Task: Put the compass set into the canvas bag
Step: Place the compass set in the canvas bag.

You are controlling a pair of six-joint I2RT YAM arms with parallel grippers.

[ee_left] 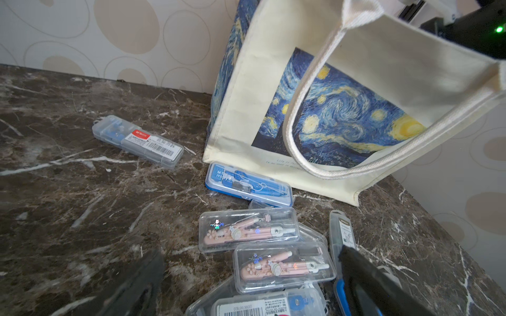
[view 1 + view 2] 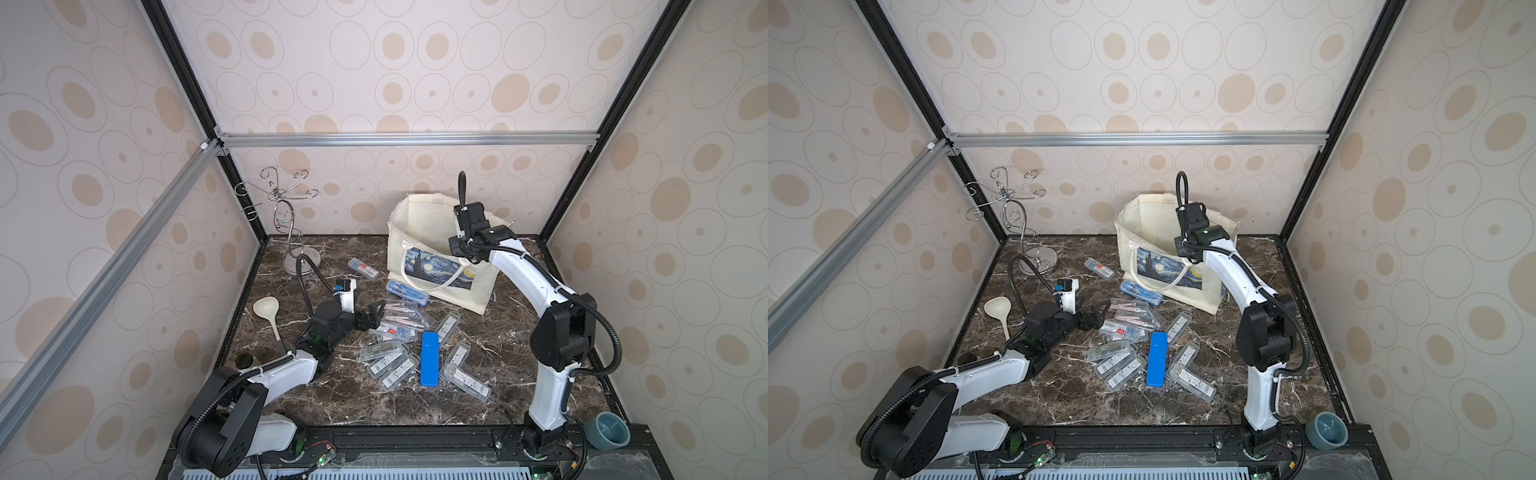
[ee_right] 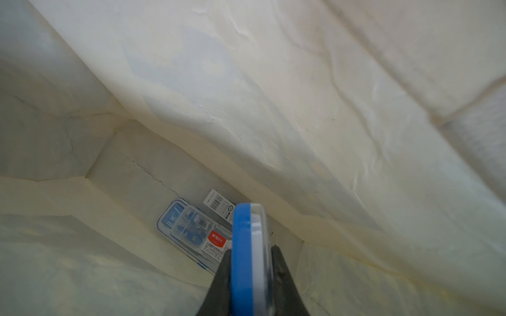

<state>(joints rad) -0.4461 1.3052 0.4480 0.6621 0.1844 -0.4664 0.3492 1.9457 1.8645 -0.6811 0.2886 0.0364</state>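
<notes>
The right gripper [image 3: 250, 260] is down inside the canvas bag [image 2: 419, 232] at 1 o'clock on the counter [image 2: 374, 407] — clamped tight on a blue-backed compass set [image 3: 242, 240], held on edge above another set [image 3: 189, 227] on the bag's floor. The left gripper [image 2: 371, 316] gapes wide and empty at the 9 o'clock edge of the pile of cased sets [image 2: 399, 328].

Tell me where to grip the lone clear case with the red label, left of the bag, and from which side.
Grip the clear case across its two long edges at mid-length, coming straight down with the open left gripper. It lies flat on the table, long and narrow, apart from the canvas bag and the other cases, so both edges look free.
</notes>
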